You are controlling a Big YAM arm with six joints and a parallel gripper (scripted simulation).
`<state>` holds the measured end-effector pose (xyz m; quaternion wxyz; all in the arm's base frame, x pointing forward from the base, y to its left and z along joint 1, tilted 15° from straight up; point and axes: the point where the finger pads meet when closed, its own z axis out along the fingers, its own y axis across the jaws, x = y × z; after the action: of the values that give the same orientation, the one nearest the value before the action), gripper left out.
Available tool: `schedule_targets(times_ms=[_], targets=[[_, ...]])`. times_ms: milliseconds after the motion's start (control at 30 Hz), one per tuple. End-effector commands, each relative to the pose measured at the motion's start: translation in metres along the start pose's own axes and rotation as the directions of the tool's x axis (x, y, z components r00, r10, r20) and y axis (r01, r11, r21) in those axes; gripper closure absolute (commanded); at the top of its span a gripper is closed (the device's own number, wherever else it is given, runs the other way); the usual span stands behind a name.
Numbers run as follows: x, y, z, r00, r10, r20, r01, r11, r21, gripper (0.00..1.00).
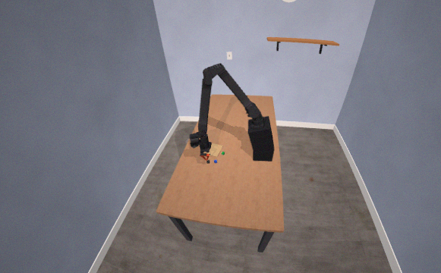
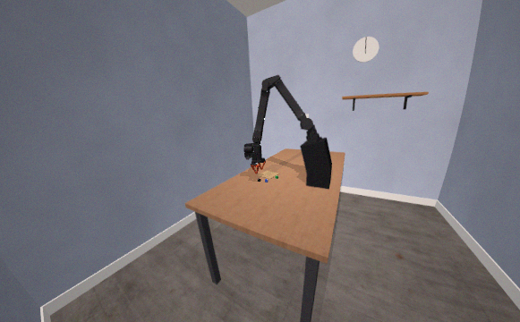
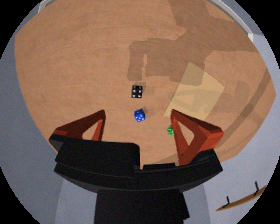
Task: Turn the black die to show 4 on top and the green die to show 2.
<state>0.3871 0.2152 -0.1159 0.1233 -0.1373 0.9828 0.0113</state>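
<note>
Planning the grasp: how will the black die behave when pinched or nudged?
The black die looks rigid and cube-shaped, so it should sit flat, not roll. It is small beside the open claw, so probably light and apt to skid or tumble if nudged.

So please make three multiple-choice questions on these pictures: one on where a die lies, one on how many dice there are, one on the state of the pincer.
1. Where does the black die lie?
A. on the mat
B. on the bare table, off the mat
C. on top of the blue die

2. How many dice are in view?
A. two
B. three
C. four

3. What is the state of the pincer?
A. open and empty
B. shut on the green die
C. shut on nothing

Answers:
1. B: the wrist view shows it on the wood of the table, apart from the mat.
2. B: black, blue die and green die.
3. A: its orange fingers stand wide apart with nothing between them.
</note>
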Motion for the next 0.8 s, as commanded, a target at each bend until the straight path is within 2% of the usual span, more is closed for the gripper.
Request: schedule_targets(times_ms=[0, 67, 100, 767], targets=[[-0.0187, 0.0043, -0.0073, 0.993, 0.105, 0.047, -0.104, 0.994, -0.013, 0.0], [-0.0157, 0.0035, -0.007, 0.994, 0.104, 0.036, -0.104, 0.995, -0.009, 0.0], [-0.0157, 0.0035, -0.007, 0.994, 0.104, 0.036, -0.104, 0.995, -0.009, 0.67], [-0.0157, 0.0035, -0.007, 0.994, 0.103, 0.036, -0.102, 0.995, -0.009, 0.67]])
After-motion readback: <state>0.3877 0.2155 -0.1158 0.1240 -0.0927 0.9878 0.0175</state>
